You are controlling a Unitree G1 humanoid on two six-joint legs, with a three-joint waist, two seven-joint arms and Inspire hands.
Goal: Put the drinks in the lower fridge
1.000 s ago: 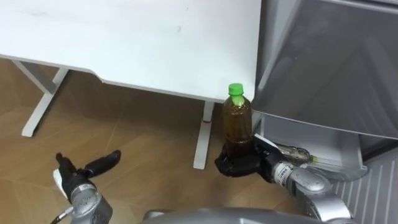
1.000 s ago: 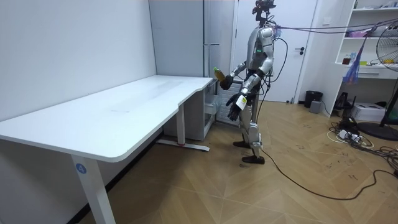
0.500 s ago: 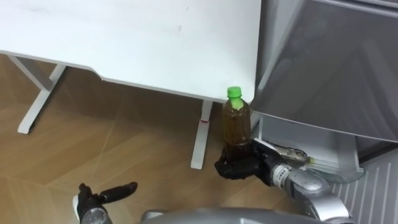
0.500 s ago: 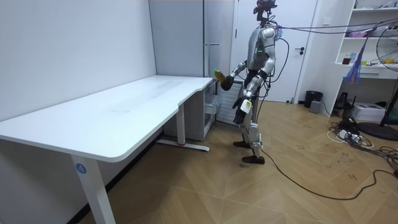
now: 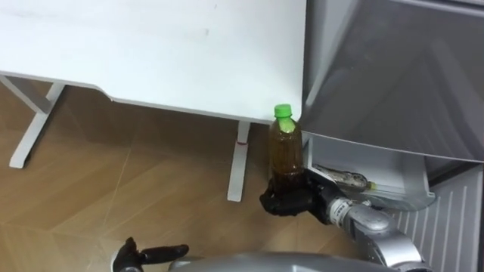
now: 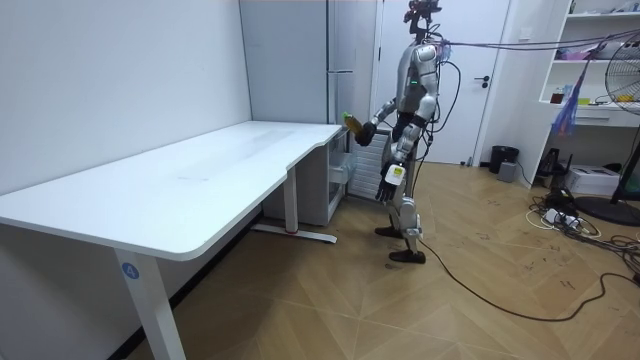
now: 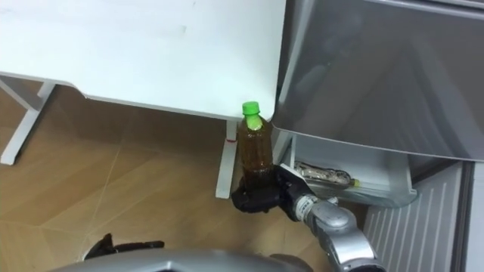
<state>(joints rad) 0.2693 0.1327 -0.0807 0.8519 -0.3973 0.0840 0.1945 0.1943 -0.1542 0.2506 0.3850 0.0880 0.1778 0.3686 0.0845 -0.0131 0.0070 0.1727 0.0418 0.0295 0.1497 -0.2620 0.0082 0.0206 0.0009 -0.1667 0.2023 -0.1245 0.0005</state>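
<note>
A brown drink bottle (image 5: 287, 155) with a green cap stands upright in my right hand (image 5: 286, 202), whose fingers are curled round its base. It hangs just in front of the grey fridge (image 5: 393, 75), above the near left corner of the open lower drawer (image 5: 378, 198). Another bottle (image 5: 344, 180) lies on its side in that drawer. My left hand (image 5: 151, 255) shows low at the bottom edge with straight fingers and nothing in it. In the room view I stand facing the fridge (image 6: 300, 60) by the end of the desk, the bottle (image 6: 350, 120) held out at chest height.
The white desk (image 5: 151, 45) runs along my left, its end close to the fridge, with its white leg (image 5: 236, 162) just left of the bottle. Wooden floor (image 5: 91, 181) lies below. In the room view a shelf (image 6: 600, 60) and a fan (image 6: 625, 90) stand behind me.
My left hand has dropped and drawn back toward my body, from out in front to beside my leg. The bottle stays upright in my right hand. The eye view shifted slightly.
</note>
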